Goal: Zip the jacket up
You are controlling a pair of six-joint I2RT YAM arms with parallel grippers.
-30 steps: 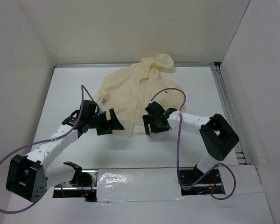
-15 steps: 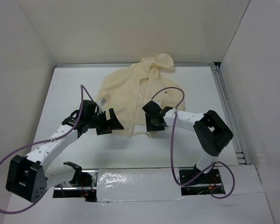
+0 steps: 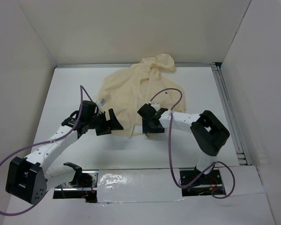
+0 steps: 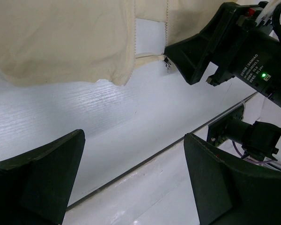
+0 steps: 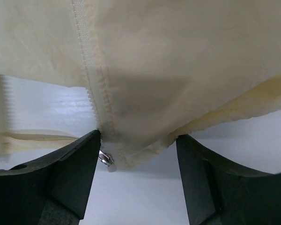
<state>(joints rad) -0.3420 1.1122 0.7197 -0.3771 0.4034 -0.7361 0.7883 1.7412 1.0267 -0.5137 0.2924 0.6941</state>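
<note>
Leftward travel of the right gripper (image 3: 149,125) is being recorded against the earlier overhead frames. Its arm is being folded tighter at the elbow, and the head is now being held over the near hem of the jacket (image 3: 126,91), at the foot of the centre opening. No shift is being noted in the left gripper (image 3: 113,123). It is being held at 9 o'clock of the right one, just beside the hem, released and grasping nothing.

The jacket is being seen spread on the table (image 3: 70,93) toward 12 o'clock, with the hood at 1 o'clock and the front panels parted at the hem. In the right wrist view the jaws are being shown parted and straddling the hem. The small zipper pull (image 5: 107,160) is being seen at 7 o'clock, just beside one finger and below the line of zipper teeth (image 5: 90,89), not yet gripped.

The move is being judged as alignment on the pull. Closure on it and a draw toward 12 o'clock are being judged outstanding.
</note>
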